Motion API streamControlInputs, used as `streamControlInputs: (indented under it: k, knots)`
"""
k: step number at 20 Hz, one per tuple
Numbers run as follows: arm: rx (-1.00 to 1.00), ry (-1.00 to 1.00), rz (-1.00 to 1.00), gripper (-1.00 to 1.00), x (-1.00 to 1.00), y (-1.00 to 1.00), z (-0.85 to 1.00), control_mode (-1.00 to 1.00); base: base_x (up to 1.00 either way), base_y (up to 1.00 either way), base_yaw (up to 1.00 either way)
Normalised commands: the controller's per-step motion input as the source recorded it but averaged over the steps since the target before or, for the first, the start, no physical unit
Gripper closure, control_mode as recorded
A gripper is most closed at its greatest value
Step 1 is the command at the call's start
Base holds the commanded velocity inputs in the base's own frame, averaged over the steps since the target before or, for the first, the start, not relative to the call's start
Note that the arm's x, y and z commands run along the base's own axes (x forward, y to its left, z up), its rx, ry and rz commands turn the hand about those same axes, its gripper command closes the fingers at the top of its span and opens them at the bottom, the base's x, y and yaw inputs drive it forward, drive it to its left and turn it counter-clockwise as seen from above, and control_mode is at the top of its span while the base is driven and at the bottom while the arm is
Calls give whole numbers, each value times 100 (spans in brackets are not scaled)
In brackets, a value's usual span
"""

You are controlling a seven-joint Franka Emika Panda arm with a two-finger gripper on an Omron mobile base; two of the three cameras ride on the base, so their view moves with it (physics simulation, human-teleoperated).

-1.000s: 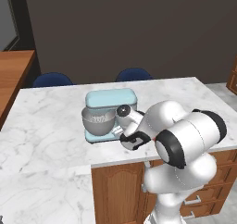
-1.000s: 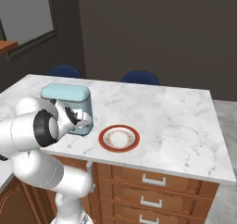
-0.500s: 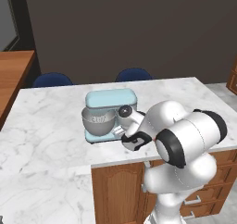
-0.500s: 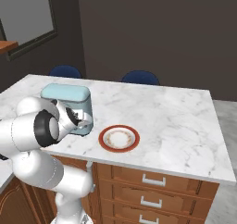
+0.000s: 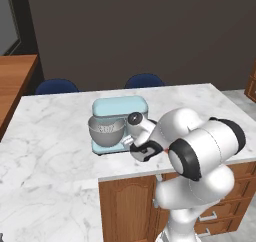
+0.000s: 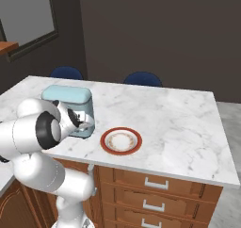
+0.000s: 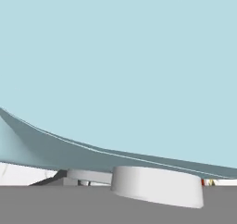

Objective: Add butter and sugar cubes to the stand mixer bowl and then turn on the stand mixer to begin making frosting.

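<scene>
- The stand mixer bowl sits on the base of the stand mixer, under the light blue head, on the marble table.
- Something pale shows inside the bowl, probably the whisk; nothing more of its contents can be made out.
- A white plate with a red-orange rim lies on the table just to the right of the mixer; I cannot tell whether anything lies on it.
- The hand is at the mixer's right side, close against its body; from the right base view the arm covers most of it.
- Its fingers are too small and dark to read, so I cannot tell how far apart they stand or whether they hold anything.
- The hand view shows the mixer's blue surface close up, with a round white part at the bottom.
- Two blue chairs stand behind the table, mostly cut off by it.
</scene>
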Motion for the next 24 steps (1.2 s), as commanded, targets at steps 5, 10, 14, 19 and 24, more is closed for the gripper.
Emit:
streamControlInputs:
  k: [5,10,14,19,24]
  knots:
    - [5,4,-2,100,13,-4,19,-100,0,0,0]
    - [14,0,0,100,1,-24,30,-100,0,0,0]
    - [18,0,0,100,0,-23,37,-100,0,0,0]
    - [13,3,0,100,4,-24,14,-100,0,0,0]
    - [3,11,0,100,5,-29,-7,-100,0,0,0]
